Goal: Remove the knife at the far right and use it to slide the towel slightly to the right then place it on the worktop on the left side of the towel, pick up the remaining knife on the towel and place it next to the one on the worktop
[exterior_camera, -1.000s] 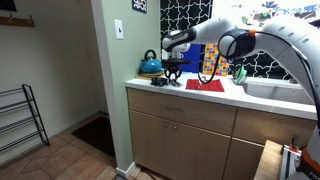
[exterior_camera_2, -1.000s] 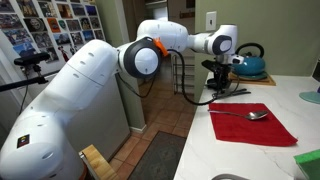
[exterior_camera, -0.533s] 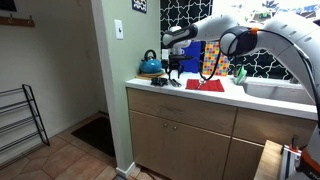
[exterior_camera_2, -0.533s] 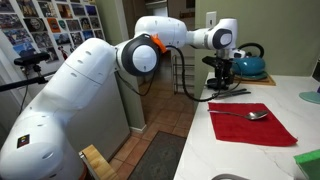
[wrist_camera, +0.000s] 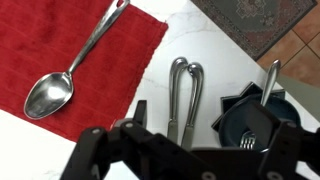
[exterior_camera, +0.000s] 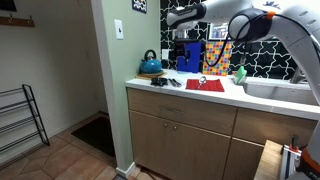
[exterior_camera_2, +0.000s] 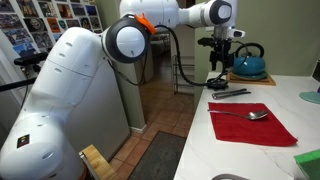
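Observation:
The red towel [exterior_camera: 205, 85] [exterior_camera_2: 255, 124] [wrist_camera: 70, 45] lies flat on the white worktop [exterior_camera: 250, 100] [exterior_camera_2: 290, 95]. A silver spoon [wrist_camera: 62, 82] [exterior_camera_2: 246, 115] rests on it. Two knives [wrist_camera: 183, 95] [exterior_camera: 172, 82] [exterior_camera_2: 230, 92] lie side by side on the worktop just beside the towel's edge. My gripper [exterior_camera: 187, 55] [exterior_camera_2: 220, 62] [wrist_camera: 207, 130] hangs well above the knives. It is open, with nothing between its fingers. No knife shows on the towel.
A blue kettle [exterior_camera: 151, 66] [exterior_camera_2: 250, 65] stands at the worktop's end near the wall. A black dish holding a fork [wrist_camera: 255, 115] sits right beside the knives. A checkered board [exterior_camera: 215, 55] leans at the back, and a sink [exterior_camera: 270, 92] lies past the towel.
The gripper has opened and risen straight up from the worktop, leaving a knife lying next to the first one. Towel and spoon have not moved.

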`<state>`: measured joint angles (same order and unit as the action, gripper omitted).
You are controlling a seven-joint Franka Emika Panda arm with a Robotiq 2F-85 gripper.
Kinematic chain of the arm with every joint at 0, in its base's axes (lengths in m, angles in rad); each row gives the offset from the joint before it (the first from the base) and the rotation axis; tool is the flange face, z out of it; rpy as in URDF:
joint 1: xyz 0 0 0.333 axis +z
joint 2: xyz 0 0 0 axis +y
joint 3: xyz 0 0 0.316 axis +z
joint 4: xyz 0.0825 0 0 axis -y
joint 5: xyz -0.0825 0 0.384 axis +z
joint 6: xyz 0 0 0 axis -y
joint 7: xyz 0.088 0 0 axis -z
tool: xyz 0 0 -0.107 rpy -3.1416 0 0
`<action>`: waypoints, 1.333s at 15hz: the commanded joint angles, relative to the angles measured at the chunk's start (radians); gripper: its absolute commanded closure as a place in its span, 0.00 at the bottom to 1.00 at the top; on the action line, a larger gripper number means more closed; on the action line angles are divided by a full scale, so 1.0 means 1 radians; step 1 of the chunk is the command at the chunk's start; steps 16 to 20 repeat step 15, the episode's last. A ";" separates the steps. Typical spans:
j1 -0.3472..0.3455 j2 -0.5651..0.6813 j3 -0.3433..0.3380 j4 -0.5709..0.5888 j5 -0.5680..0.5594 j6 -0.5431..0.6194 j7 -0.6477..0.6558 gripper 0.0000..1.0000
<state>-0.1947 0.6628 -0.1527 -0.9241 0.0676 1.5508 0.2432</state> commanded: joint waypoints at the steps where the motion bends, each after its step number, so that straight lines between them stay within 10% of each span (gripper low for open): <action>1: 0.003 -0.161 0.002 -0.151 -0.014 -0.076 -0.082 0.00; 6: -0.045 -0.296 0.003 -0.272 -0.013 -0.173 -0.348 0.00; 20: -0.043 -0.274 0.000 -0.238 -0.004 -0.172 -0.335 0.00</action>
